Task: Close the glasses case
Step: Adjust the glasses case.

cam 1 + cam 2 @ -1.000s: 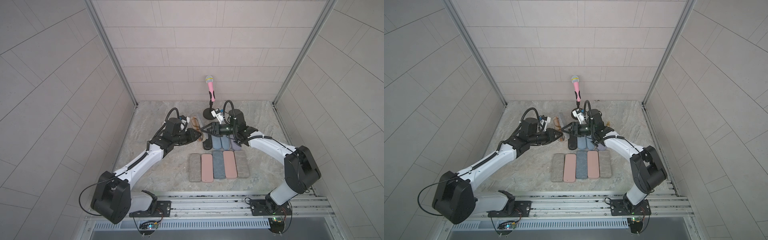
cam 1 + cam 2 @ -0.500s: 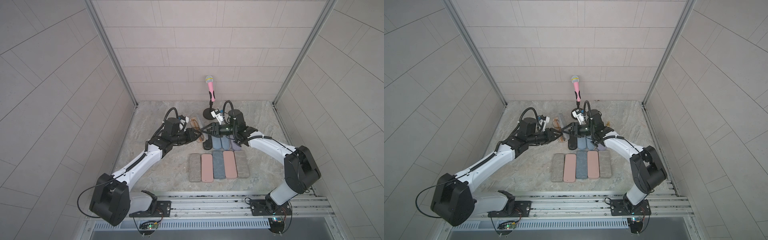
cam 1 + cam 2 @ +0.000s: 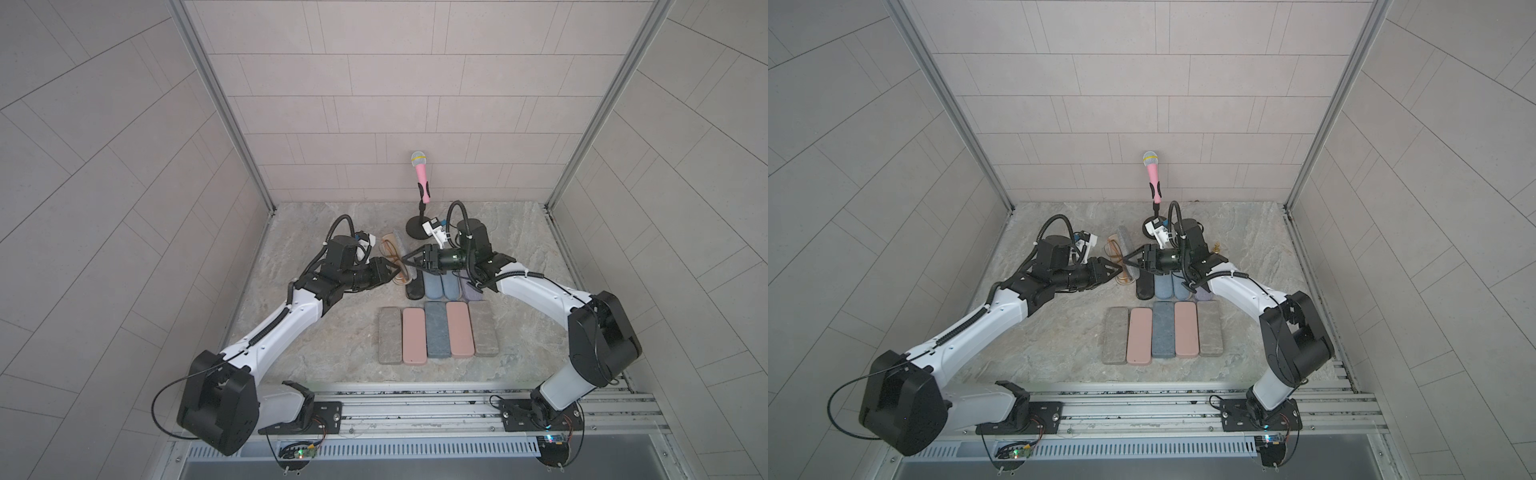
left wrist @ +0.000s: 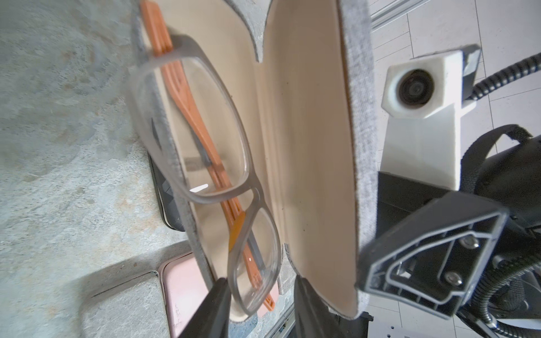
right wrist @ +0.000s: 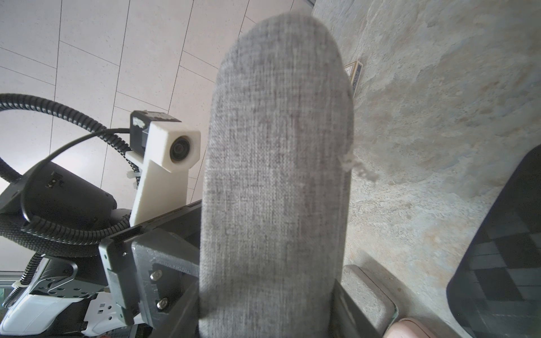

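The glasses case [image 3: 401, 243] sits just left of centre in both top views, held above the stone table [image 3: 316, 232], left of a black case [image 3: 413, 289] and below-left of the pink microphone [image 3: 420, 174] on its stand. It is open: in the left wrist view the cream-lined lid [image 4: 307, 146] stands up at centre-right, and the glasses [image 4: 205, 117] lie folded in the base at centre-left, orange temples behind the clear frame. The left gripper [image 4: 262, 281] reaches in from the bottom edge of that frame. Its fingers [image 4: 213, 310] are spread to either side of the base's near end; whether they press on it I cannot tell. The right gripper [image 5: 268, 301] comes from behind the lid. In the right wrist view the lid's grey felt back fills the centre, and the dark fingers [image 5: 348, 298] lie against both of its long edges, grasping it. Five closed cases [image 3: 436, 338] lie in a row lower in the top views.
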Robot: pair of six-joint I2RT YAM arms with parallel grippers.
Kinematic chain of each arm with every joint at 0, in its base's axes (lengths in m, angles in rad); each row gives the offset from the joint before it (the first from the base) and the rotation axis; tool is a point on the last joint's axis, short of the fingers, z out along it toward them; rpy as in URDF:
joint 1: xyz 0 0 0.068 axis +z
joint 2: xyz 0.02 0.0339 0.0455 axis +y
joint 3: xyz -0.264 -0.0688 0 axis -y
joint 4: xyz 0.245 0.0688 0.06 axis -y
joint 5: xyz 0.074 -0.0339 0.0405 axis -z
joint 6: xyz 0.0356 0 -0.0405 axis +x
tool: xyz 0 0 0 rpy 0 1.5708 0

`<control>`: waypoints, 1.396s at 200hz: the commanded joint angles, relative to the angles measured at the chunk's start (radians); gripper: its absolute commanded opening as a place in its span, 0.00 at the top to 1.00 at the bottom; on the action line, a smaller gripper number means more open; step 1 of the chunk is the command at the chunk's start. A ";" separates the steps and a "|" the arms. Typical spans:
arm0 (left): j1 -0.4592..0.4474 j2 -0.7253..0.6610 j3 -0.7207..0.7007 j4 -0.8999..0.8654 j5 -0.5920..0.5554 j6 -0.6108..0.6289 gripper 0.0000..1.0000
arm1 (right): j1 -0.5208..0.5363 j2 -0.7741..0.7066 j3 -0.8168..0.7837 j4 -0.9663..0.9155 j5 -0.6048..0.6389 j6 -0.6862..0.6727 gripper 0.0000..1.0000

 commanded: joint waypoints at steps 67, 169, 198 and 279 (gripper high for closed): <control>0.071 -0.023 0.024 -0.120 -0.069 0.063 0.57 | -0.010 -0.038 0.010 0.082 -0.037 0.011 0.79; 0.074 -0.006 0.039 -0.048 -0.021 0.030 0.57 | -0.009 -0.048 0.000 0.090 -0.047 0.013 0.79; 0.075 -0.009 0.051 -0.049 -0.022 0.030 0.57 | 0.001 -0.040 -0.003 0.099 -0.050 0.018 0.79; 0.075 -0.021 0.082 -0.085 -0.036 0.036 0.57 | 0.025 -0.014 0.002 0.089 -0.043 0.005 0.79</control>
